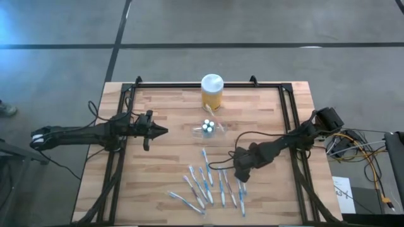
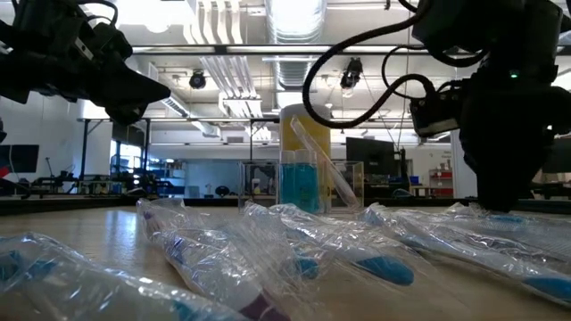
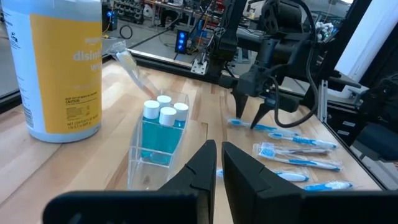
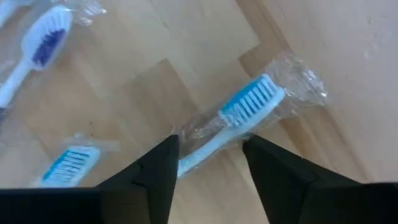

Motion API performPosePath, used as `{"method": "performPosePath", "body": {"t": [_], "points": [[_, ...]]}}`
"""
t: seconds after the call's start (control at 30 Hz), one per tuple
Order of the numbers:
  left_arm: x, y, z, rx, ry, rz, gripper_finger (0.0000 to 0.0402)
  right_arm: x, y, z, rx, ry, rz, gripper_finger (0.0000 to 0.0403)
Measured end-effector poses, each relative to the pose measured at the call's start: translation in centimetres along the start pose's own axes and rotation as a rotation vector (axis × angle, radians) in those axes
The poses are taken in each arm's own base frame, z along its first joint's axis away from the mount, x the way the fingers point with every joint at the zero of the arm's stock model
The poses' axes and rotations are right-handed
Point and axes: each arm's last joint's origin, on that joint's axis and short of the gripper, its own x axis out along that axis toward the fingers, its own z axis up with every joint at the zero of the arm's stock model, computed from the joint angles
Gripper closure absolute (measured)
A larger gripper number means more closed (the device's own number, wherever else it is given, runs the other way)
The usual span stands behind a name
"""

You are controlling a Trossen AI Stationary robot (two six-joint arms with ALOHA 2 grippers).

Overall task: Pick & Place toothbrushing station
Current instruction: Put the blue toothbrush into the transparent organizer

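Toothbrush (image 4: 245, 109), still wrapped, lies between the right end effector's (image 4: 208, 165) spread fingers; next: descend and pinch it. Left end effector (image 3: 219, 163) pressed together, waiting.

Blue-and-white toothbrushes (image 1: 208, 186) in clear wrappers, clear plastic holder (image 3: 155, 140) with blue contents and white-capped round pieces (image 3: 165, 111), yellow jar (image 1: 212, 94) beside holder with white lid, light wood-grain table (image 1: 164, 164), black grippers (image 4: 208, 168).

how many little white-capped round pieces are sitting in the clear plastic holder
4 small white-capped round pieces, clustered together inside the clear plastic holder at mid-table, in front of the yellow jar. More may be hidden beneath.
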Motion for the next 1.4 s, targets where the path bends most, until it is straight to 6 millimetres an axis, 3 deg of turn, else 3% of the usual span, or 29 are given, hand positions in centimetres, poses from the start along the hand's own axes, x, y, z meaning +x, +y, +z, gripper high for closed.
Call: {"method": "performPosePath", "body": {"t": [0.47, 0.7, 0.9, 1.17, 1.4], "points": [[0.0, 0.0, 0.0, 0.001, 0.001, 0.000, 0.0371, -1.8, -0.8, -0.1, -0.070, -0.029, 0.004, 0.0385], [0.0, 0.0, 0.0, 0.001, 0.001, 0.000, 0.0371, -3.3, -0.9, 0.2, -0.094, -0.133, 0.019, 0.0392], [0.0, 0.0, 0.0, 0.001, 0.001, 0.000, 0.0371, -7.4, -0.7, 0.3, -0.109, -0.355, 0.150, 0.0392], [0.0, 0.0, 0.0, 0.001, 0.001, 0.001, 0.0371, -14.7, -1.7, -1.8, -0.209, -0.811, 0.221, 0.0395], [0.0, 0.0, 0.0, 0.000, 0.001, 0.001, 0.0371, -17.8, -4.0, -3.7, -0.351, -1.077, 0.276, 0.0395]]}}
